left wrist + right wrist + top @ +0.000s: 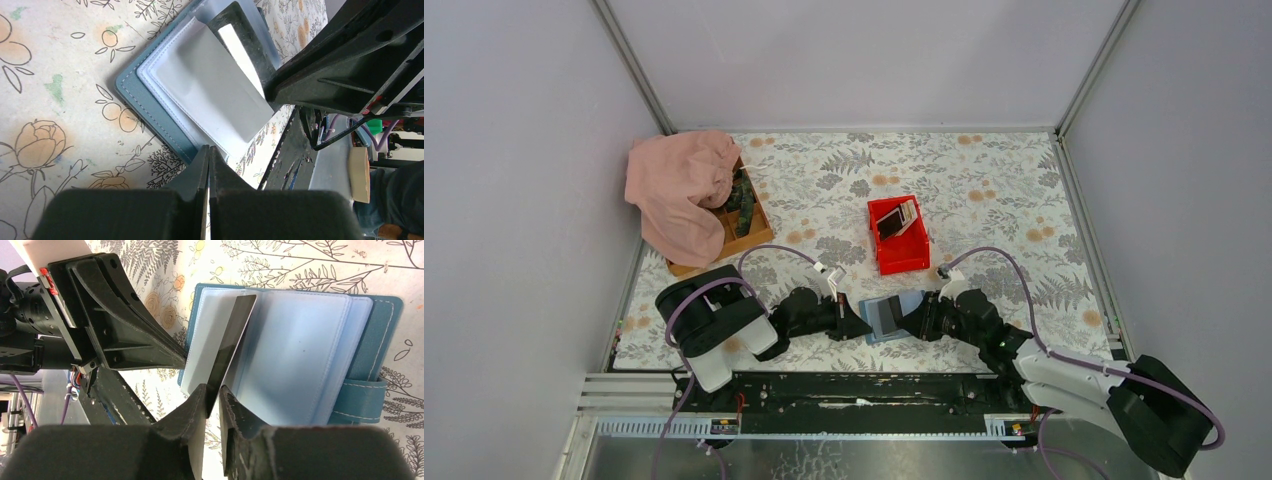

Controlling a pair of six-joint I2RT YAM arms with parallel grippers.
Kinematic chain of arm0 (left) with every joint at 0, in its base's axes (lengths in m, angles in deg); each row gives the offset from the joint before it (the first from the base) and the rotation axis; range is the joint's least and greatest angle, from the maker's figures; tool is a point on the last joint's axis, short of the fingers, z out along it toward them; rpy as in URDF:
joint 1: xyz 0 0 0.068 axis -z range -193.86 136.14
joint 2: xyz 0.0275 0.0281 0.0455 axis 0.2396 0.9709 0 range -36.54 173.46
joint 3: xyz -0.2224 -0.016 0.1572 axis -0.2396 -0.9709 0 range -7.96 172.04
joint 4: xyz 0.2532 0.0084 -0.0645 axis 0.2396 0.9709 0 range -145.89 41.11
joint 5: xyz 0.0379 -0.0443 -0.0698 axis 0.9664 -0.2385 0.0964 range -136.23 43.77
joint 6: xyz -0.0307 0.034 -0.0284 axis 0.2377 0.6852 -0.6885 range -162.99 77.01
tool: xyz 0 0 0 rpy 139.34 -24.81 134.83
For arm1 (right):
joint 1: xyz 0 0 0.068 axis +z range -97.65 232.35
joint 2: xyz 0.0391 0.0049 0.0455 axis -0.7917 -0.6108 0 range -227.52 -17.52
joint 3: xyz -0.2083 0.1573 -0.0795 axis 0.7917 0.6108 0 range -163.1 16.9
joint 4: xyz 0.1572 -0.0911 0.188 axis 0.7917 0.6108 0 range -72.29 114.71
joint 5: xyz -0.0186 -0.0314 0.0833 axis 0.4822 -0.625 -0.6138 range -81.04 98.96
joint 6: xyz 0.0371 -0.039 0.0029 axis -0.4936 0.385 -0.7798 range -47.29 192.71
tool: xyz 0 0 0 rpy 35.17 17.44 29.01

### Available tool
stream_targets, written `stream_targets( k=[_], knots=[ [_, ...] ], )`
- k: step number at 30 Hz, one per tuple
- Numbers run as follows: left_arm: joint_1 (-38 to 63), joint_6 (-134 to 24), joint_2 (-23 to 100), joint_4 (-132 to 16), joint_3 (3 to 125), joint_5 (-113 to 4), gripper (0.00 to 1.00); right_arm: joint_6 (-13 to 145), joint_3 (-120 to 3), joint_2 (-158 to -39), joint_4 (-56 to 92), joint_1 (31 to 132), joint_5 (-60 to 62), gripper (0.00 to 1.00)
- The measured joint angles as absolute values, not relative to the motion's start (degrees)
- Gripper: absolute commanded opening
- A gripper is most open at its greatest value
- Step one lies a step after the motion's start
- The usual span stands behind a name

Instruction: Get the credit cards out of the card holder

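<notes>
The blue card holder [886, 320] lies open on the floral mat between my two grippers, its clear sleeves [300, 350] fanned out over the blue cover [387, 322]. A dark credit card [232, 340] stands tilted on edge out of the sleeves. My right gripper [213, 392] has closed in on that card's near end, its fingertips not yet tight on it. My left gripper [209, 150] is shut with nothing in it, its tips at the holder's edge [131, 95]. From above, the left gripper [861, 325] and right gripper [911, 318] face each other across the holder.
A red bin [914, 258] behind the holder has a few cards [896, 220] leaning inside. At the back left, a pink cloth [679, 185] drapes over a wooden tray [752, 238]. Grey walls close in the mat on three sides.
</notes>
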State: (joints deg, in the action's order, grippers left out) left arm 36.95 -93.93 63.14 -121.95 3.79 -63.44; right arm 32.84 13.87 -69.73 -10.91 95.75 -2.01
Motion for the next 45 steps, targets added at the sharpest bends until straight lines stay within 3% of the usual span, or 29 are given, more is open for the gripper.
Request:
stream_targets(
  k=[4, 23, 29, 34, 45],
  knots=[
    [36.81, -93.91, 63.14, -121.91, 3.79, -63.53, 0.0, 32.86, 13.87, -68.75, -10.65, 95.66, -1.98, 0.14],
    [36.79, -93.91, 63.16, -121.78, 3.86, -64.36, 0.0, 33.43, 13.87, -55.02, 1.57, 95.4, 1.54, 0.08],
    [36.79, -94.28, 62.88, -121.76, 4.23, -65.5, 0.24, 33.84, 13.85, -49.95, 6.71, 95.4, 2.52, 0.0],
    [36.75, -94.71, 59.58, -121.1, 4.36, -67.29, 0.41, 34.3, 13.52, -45.38, 11.69, 95.4, 3.42, 0.0],
    [36.75, -88.24, 45.35, -108.88, 7.53, -69.02, 0.55, 34.56, 11.18, -35.87, 17.92, 95.35, 0.31, 0.0]
  ],
)
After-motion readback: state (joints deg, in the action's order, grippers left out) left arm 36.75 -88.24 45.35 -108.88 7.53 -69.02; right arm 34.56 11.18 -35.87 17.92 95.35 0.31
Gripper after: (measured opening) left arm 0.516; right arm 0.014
